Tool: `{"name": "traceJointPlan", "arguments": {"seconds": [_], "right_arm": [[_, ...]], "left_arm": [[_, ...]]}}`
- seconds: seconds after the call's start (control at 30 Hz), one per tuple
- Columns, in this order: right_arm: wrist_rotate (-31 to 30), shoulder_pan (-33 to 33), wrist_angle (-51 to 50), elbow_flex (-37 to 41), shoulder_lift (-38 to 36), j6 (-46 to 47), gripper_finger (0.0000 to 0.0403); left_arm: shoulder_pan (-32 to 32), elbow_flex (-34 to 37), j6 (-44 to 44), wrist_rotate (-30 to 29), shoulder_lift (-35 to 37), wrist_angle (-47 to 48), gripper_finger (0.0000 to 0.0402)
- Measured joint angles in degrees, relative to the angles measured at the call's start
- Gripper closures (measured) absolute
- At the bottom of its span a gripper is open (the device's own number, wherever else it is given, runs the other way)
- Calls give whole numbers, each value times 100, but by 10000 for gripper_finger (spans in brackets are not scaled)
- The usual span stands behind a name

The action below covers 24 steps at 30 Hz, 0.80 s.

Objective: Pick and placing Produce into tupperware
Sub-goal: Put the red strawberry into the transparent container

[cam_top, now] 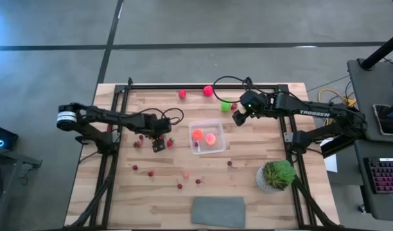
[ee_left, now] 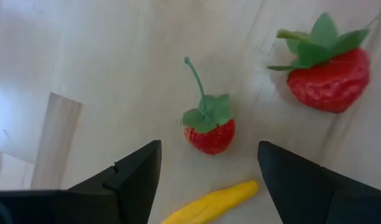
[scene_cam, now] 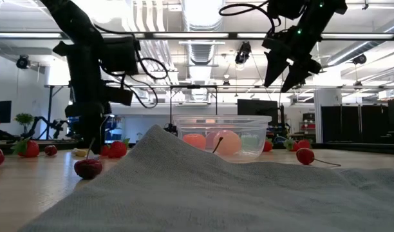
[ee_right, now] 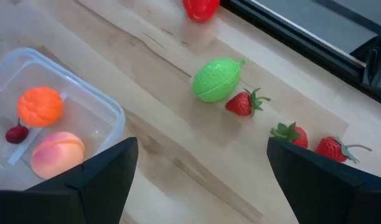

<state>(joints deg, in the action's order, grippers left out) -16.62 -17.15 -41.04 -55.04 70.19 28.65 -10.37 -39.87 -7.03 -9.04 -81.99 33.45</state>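
My left pincer hangs low over the pale wooden plank table, fingers apart, bracketing a small red strawberry with a green stem and a yellow curved piece; nothing is gripped. A larger red strawberry lies just beside, outside one finger. My right pincer hovers well above the table near the far edge, fingers spread wide and empty, over a green lime-shaped fruit. Between both arms sits the clear square plastic tub, holding an orange round fruit, a pink peach and a dark cherry. Bare wood surrounds the tub; tiny berries scatter toward the grey folded cloth and leafy potted plant.
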Motion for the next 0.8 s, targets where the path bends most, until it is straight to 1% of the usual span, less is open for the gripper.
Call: {"name": "traceJointPlan", "arguments": {"seconds": [0.2,0.37,0.63,0.73,0.8], "right_arm": [[1,4,-2,153,2,58,54],[1,2,54,220,4,91,55],[2,2,743,246,4,-139,56],[4,2,803,244,4,-210,53],[4,2,837,244,7,-215,54]], "left_arm": [[0,-66,-7,5,-187,-2,151],[-1,-73,-7,-21,-183,-1,151],[-2,-70,-11,-50,-168,0,151],[-2,-70,-9,-47,-169,0,159],[-2,-70,-8,-54,-162,-9,173]]}}
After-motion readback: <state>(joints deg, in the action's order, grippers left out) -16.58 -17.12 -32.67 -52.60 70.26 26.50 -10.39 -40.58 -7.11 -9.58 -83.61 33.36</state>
